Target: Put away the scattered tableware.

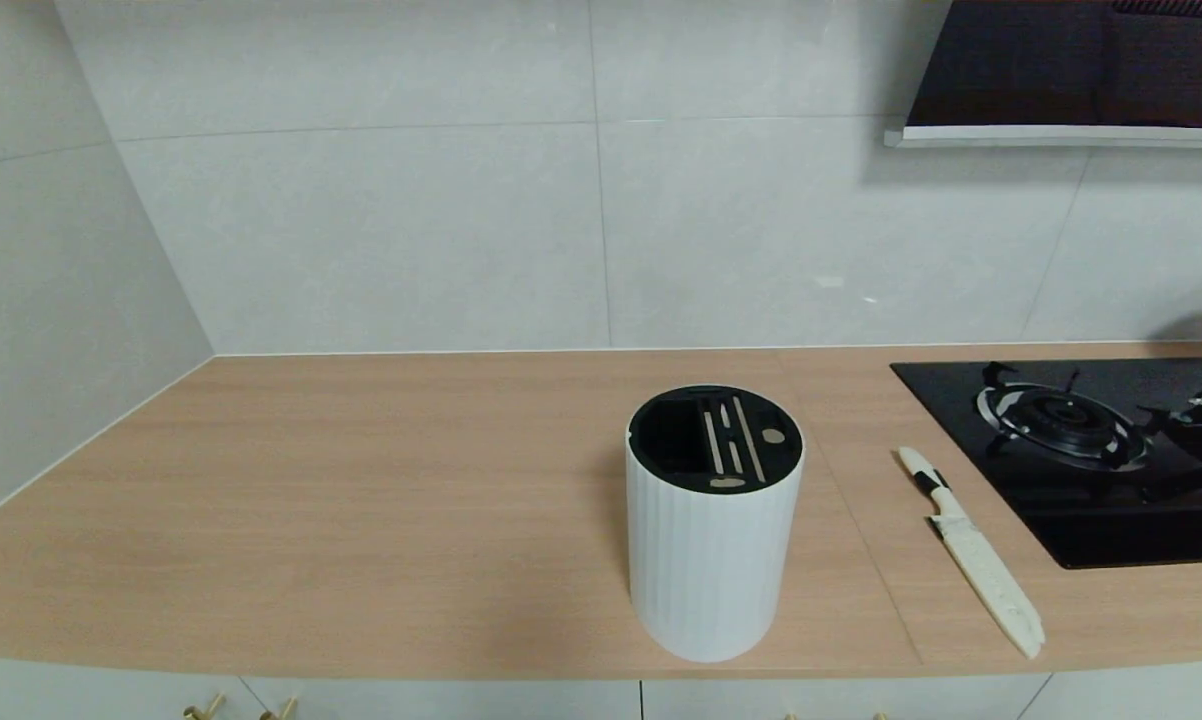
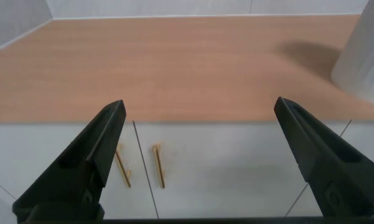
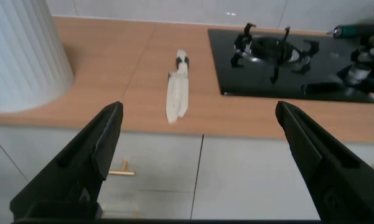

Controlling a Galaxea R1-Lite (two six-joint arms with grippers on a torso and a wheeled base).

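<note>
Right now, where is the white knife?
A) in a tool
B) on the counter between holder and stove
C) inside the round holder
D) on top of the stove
B: the knife lies flat on the counter, between the white holder and the stove.

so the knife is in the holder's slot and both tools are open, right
Not quite. The knife is not in the holder; it lies flat on the counter, between the holder and the stove, as the head view shows. The rest holds: the left tool and the right tool are both open.
</note>
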